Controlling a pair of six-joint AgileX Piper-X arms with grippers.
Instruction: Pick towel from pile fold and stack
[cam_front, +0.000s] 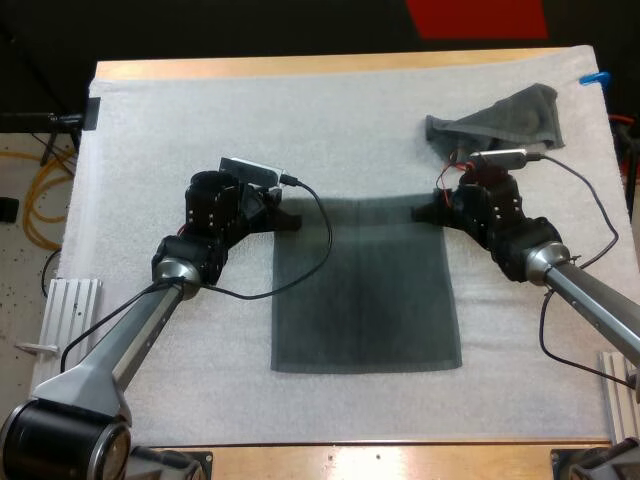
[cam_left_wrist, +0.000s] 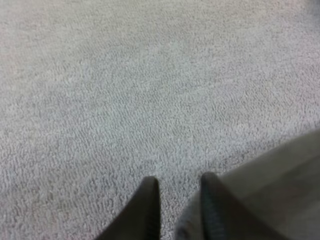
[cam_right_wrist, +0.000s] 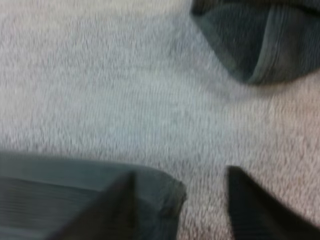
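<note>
The left gripper (cam_front: 290, 222) is narrowly spread and the right gripper (cam_front: 422, 212) widely spread, each at a far corner of the flat towel (cam_front: 365, 300) on the white mat (cam_front: 180, 120). To fold cleanly, both should probably seat their corners fully, pinch together and lift evenly. The crumpled towel (cam_front: 505, 118) lies beyond the right gripper.

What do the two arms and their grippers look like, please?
The left arm and right arm are silver tubes ending in bulky black jointed wrists. The left gripper and right gripper each have two black tapered fingers.
</note>
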